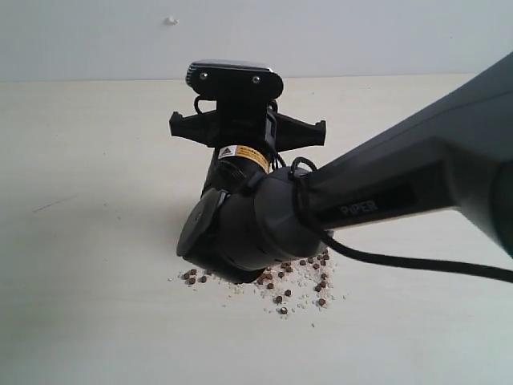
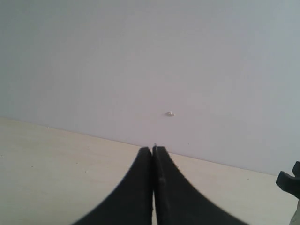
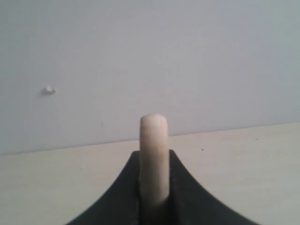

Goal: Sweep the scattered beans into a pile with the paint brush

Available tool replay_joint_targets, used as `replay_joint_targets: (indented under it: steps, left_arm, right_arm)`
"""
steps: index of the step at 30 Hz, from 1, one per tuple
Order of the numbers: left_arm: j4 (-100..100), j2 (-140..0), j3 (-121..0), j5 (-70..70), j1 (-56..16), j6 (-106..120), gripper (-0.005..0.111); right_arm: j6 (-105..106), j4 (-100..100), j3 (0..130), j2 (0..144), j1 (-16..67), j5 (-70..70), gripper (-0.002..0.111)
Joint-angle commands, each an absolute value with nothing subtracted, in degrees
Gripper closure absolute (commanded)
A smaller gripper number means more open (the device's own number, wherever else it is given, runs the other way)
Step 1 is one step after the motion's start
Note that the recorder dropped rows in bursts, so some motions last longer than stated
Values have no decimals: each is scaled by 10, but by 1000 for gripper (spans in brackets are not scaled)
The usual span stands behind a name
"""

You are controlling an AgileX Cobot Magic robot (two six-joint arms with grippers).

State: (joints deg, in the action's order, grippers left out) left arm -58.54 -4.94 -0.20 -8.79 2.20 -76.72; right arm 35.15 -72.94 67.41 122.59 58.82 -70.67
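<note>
R gripper (image 3: 153, 157) clamped on brush (image 3: 153, 136) handle; L gripper (image 2: 153, 154) closed, empty. Risk: fast stroke flicks beans (image 1: 282, 285) wider.

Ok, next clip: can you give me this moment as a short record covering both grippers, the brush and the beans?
left gripper: shut, holding nothing, pointed toward the wall
right gripper: shut on the paint brush; the rounded end of the pale handle sticks out between the fingers
bristles: hidden in every view
beans: loose patch mixed with whitish grains on the table, partly hidden under the right arm
brush touching beans: cannot tell
</note>
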Motion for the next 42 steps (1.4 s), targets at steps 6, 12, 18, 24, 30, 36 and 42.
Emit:
replay_joint_targets:
  steps: [6, 12, 18, 24, 30, 36, 42]
  left_arm:
    - [-581, -46, 0, -91, 22, -767, 107]
    - [-581, -46, 0, -91, 22, -767, 107]
    - [-581, -46, 0, -91, 22, -767, 107]
    - [-581, -46, 0, -91, 22, -767, 107]
    - [-581, -46, 0, -91, 22, -767, 107]
    - [-581, -46, 0, -91, 22, -767, 107]
    - [-581, -46, 0, -91, 22, -767, 107]
  right_arm:
    - [284, -707, 670, 1192, 600, -700, 108]
    - [107, -627, 641, 1191, 623, -700, 108]
    - [-23, -589, 573, 1191, 636, -700, 108]
    - [-89, -562, 511, 1193, 642, -700, 108]
    - [-20, -583, 483, 1193, 642, -700, 108]
    - [114, -637, 483, 1187, 642, -700, 108]
    - [231, -648, 483, 1174, 642, -700, 108]
